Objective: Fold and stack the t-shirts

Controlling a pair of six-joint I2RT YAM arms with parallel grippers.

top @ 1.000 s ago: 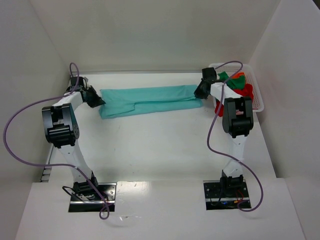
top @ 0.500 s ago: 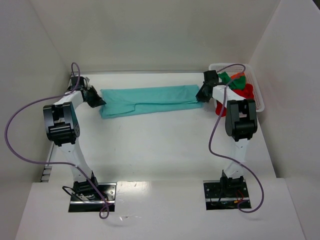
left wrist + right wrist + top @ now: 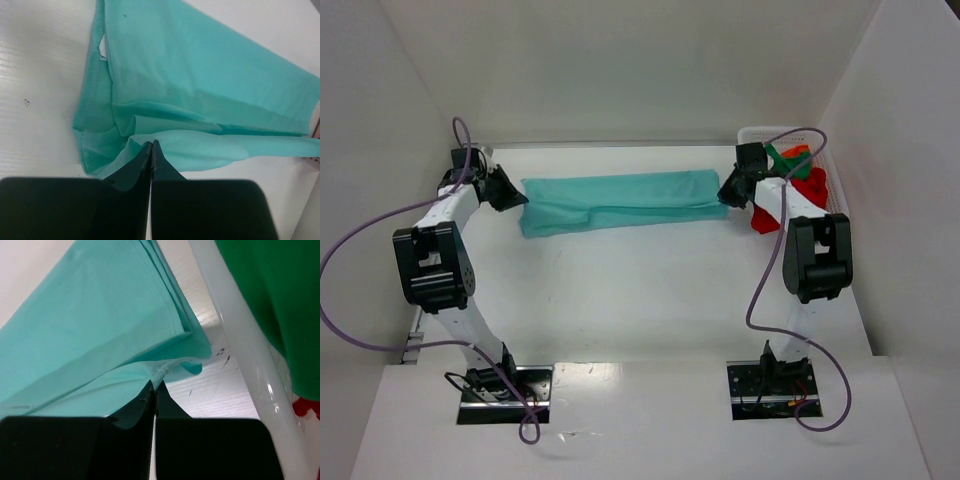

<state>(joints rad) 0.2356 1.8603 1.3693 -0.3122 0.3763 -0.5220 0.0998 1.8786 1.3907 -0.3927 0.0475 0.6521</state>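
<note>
A teal t-shirt (image 3: 620, 201) lies stretched in a long folded band across the far side of the table. My left gripper (image 3: 515, 197) is shut on the shirt's left end; in the left wrist view the closed jaws (image 3: 151, 145) pinch the teal t-shirt (image 3: 200, 80) at its near edge. My right gripper (image 3: 725, 193) is shut on the right end, and the right wrist view shows the jaws (image 3: 156, 385) clamped on a fold of the teal cloth (image 3: 90, 330). Green (image 3: 775, 156), orange (image 3: 799, 152) and red (image 3: 810, 186) t-shirts are heaped in the basket.
A white plastic basket (image 3: 833, 180) stands at the far right against the wall; its rim (image 3: 240, 340) passes close beside my right gripper. White walls close in the table at the back and both sides. Purple cables loop from both arms.
Both arms have swung outward. The left gripper rose a little, the right one moved slightly right toward the basket, pulling the teal shirt a little tauter.
</note>
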